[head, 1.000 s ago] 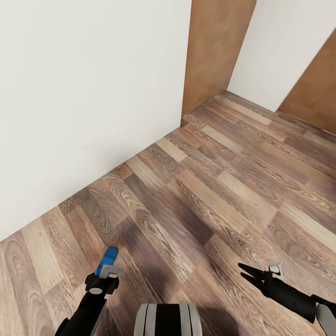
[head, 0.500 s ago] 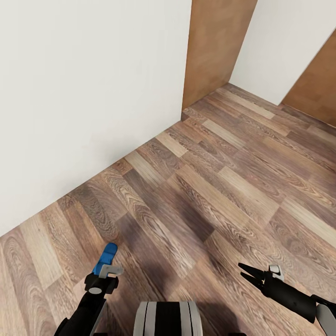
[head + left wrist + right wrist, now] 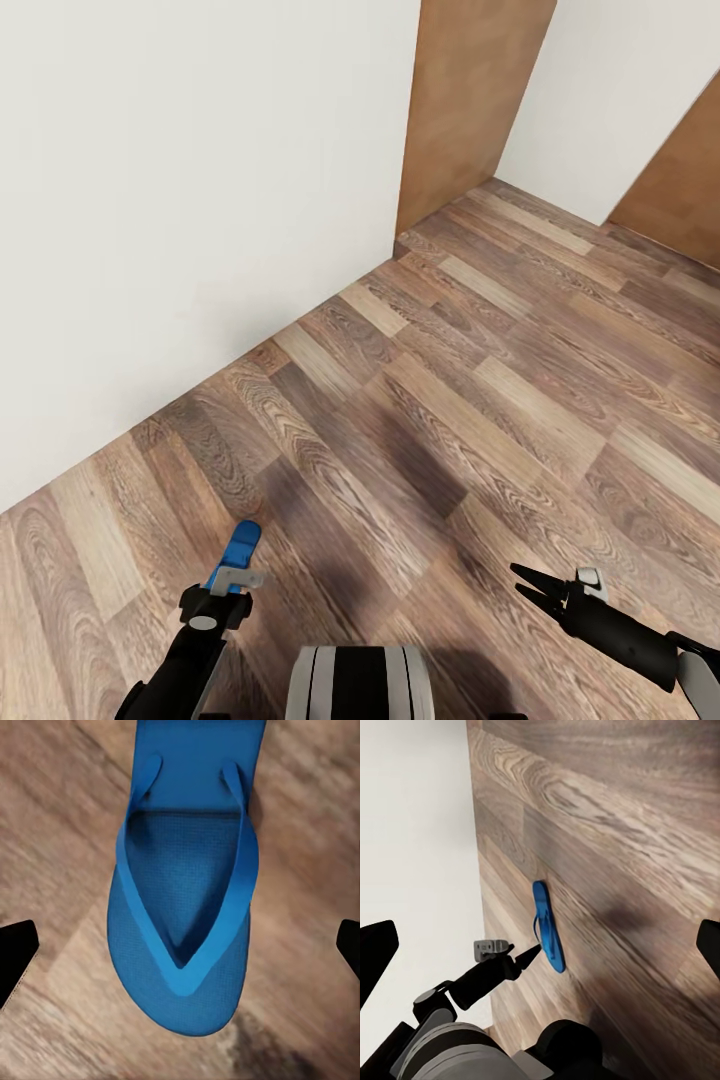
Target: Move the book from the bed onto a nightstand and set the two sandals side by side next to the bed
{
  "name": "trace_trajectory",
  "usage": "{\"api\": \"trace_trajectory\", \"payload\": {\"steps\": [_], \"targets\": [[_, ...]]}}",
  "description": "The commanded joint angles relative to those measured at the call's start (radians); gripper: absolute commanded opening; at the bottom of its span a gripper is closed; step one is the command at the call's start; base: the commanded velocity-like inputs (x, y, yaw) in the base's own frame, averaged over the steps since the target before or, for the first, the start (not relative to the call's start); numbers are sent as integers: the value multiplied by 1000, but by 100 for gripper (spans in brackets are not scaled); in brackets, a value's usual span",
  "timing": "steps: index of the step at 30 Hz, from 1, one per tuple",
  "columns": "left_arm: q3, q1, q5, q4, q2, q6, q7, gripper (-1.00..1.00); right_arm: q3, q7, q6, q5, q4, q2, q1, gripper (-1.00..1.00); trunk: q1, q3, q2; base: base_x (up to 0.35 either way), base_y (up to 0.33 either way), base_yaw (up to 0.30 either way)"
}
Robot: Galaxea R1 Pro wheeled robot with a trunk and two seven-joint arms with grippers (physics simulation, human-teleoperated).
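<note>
One bright blue sandal (image 3: 240, 548) lies flat on the wood-plank floor (image 3: 480, 420), just beyond my left gripper (image 3: 232, 582). In the left wrist view the sandal (image 3: 184, 922) sits between the two widely parted black fingertips (image 3: 15, 952), strap side up, and neither touches it. From the right wrist view the same sandal (image 3: 547, 926) lies on the floor in front of the left gripper (image 3: 521, 958). My right gripper (image 3: 522, 582) hangs open and empty over bare floor at the lower right. The book, bed and nightstand are out of view.
A white wall (image 3: 180, 220) runs along the left, close to the sandal. Brown wooden panels (image 3: 470, 100) stand at the wall's far corner and at the right edge (image 3: 680, 190). Open floor stretches ahead and to the right.
The whole view has shifted a little, so the camera moved. Both arms keep the same pose and the sandal stays by the left gripper.
</note>
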Motion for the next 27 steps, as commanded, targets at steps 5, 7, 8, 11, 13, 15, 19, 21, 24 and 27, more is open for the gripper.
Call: {"api": "trace_trajectory", "payload": {"steps": [5, 7, 8, 11, 13, 15, 19, 21, 24, 27], "targets": [[2, 0, -6, -1, -1, 4, 9, 100, -1, 2, 5, -1, 0, 0, 0, 100, 0, -1, 0, 0, 44, 0], [2, 0, -6, -1, -1, 4, 11, 100, -1, 2, 5, -1, 0, 0, 0, 100, 0, -1, 0, 0, 16, 0], [2, 0, -6, -1, -1, 4, 12, 100, -1, 2, 5, -1, 0, 0, 0, 100, 0, -1, 0, 9, 6, 0], [2, 0, -6, -1, -1, 4, 13, 100, -1, 2, 5, -1, 0, 0, 0, 100, 0, -1, 0, 120, 3, 0], [2, 0, -6, -1, -2, 4, 13, 100, -1, 2, 5, -1, 0, 0, 0, 100, 0, -1, 0, 235, 1, 0], [2, 0, -6, -1, -2, 4, 13, 100, -1, 2, 5, -1, 0, 0, 0, 100, 0, -1, 0, 276, 1, 0], [2, 0, -6, -1, -2, 4, 13, 100, -1, 2, 5, -1, 0, 0, 0, 100, 0, -1, 0, 308, 0, 0], [2, 0, -6, -1, -2, 4, 13, 100, -1, 2, 5, -1, 0, 0, 0, 100, 0, -1, 0, 303, 0, 0], [1, 0, -6, -1, -3, -7, 13, 100, -1, 2, 5, -1, 0, 0, 0, 100, 0, -1, 0, 161, 0, 0], [1, 0, -6, -1, -4, -17, 13, 100, -1, 2, 5, -1, 0, 0, 0, 100, 0, -1, 0, 63, 0, 0]]}}
